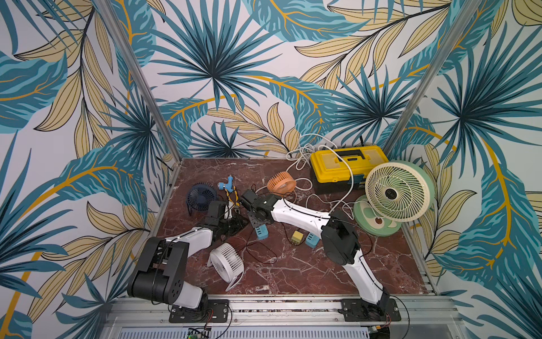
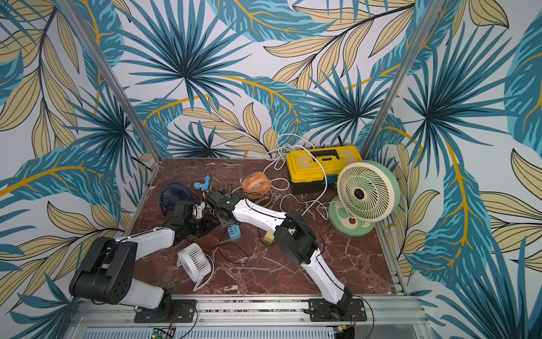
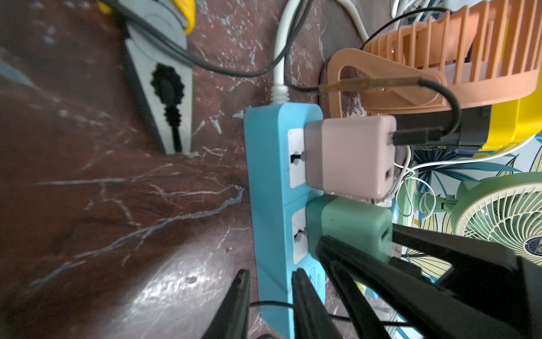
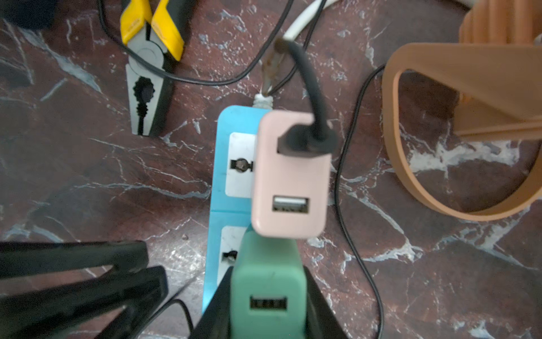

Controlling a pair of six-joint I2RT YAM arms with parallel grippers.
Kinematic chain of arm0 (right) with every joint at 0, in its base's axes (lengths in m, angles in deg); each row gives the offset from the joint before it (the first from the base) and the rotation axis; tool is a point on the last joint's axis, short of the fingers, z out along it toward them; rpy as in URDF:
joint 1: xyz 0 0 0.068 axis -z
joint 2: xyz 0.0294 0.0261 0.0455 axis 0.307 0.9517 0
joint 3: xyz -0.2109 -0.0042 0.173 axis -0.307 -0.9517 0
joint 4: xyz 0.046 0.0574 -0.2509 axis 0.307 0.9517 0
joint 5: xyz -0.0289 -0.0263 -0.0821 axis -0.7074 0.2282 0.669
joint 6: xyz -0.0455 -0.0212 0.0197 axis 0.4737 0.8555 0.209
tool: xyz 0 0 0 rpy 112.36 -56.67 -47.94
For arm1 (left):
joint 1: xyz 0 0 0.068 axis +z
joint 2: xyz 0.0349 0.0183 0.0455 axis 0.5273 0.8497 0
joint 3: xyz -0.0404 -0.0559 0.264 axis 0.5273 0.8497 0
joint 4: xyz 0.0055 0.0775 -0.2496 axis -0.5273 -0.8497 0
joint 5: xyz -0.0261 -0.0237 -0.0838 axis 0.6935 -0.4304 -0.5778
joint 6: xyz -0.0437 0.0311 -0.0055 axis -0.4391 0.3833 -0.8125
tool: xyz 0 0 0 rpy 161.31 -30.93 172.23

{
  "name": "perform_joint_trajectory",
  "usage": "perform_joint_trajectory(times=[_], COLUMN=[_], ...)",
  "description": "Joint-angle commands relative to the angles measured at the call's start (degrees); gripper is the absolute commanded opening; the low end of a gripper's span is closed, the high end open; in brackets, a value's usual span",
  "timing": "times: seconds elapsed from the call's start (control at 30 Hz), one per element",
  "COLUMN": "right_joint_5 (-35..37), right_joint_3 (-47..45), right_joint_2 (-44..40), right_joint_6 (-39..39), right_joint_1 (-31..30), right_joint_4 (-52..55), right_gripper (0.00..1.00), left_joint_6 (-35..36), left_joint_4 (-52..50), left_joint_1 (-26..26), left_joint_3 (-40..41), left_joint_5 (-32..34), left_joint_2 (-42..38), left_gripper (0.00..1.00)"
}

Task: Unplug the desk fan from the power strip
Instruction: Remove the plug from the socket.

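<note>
The light blue power strip point(image 3: 269, 182) lies on the marble table with a pink adapter point(image 3: 349, 155) and a green adapter point(image 3: 352, 223) plugged in side by side. A black USB cable point(image 4: 311, 88) sits in the pink adapter; the green one's USB port is empty. My left gripper point(image 3: 271, 278) is open beside the strip's near end, not holding it. My right gripper point(image 4: 267, 278) is shut on the green adapter point(image 4: 267, 287), its fingers point(image 3: 346, 264) pressed against both sides. An orange desk fan point(image 1: 281, 182) stands just behind the strip. In both top views the arms hide the strip.
Yellow-handled pliers point(image 4: 146, 73) lie beside the strip. Around the table stand a navy fan point(image 1: 201, 196), a white fan point(image 1: 226, 262), a large green fan point(image 1: 396, 190) and a yellow toolbox point(image 1: 349, 167). Loose adapters point(image 1: 260, 232) and thin black cables lie mid-table.
</note>
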Motion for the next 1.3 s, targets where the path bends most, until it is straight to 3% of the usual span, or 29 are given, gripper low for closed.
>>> perform_joint_trajectory(times=[0.0,0.43,0.6,0.9,1.1,1.27], right_joint_5=[0.35,-4.23,-11.31,1.14,-9.54,-6.25], right_joint_3=[-1.59,-4.68,-6.6,-1.33,-6.4,-8.3], right_joint_2=[-0.84,-2.31,-4.65,-3.17,-6.26,-9.2], right_joint_6=[-0.35,-2.13,-3.16,-0.34,-1.41,-1.44], right_joint_1=[-0.16,0.91,1.75,-0.04,1.59,2.25], right_joint_4=[-0.92,-3.58,-7.78,0.73,-5.33,-4.91], right_gripper=[0.23,0.19,0.18,0.17,0.17,0.17], left_joint_6=[0.73,0.87,3.49,7.51,10.29,10.49], left_joint_4=[3.8,2.49,-3.42,-11.25,-15.82,-15.94], left_joint_1=[-1.05,-3.82,-4.3,-5.12,-5.67,-5.66], left_joint_3=[-2.19,-6.29,-8.3,-11.4,-13.54,-13.17], left_joint_5=[-1.01,1.28,3.01,7.89,10.49,10.77], left_joint_2=[2.73,12.22,13.89,15.29,16.5,15.87], left_gripper=[0.32,0.33,0.33,0.33,0.34,0.34])
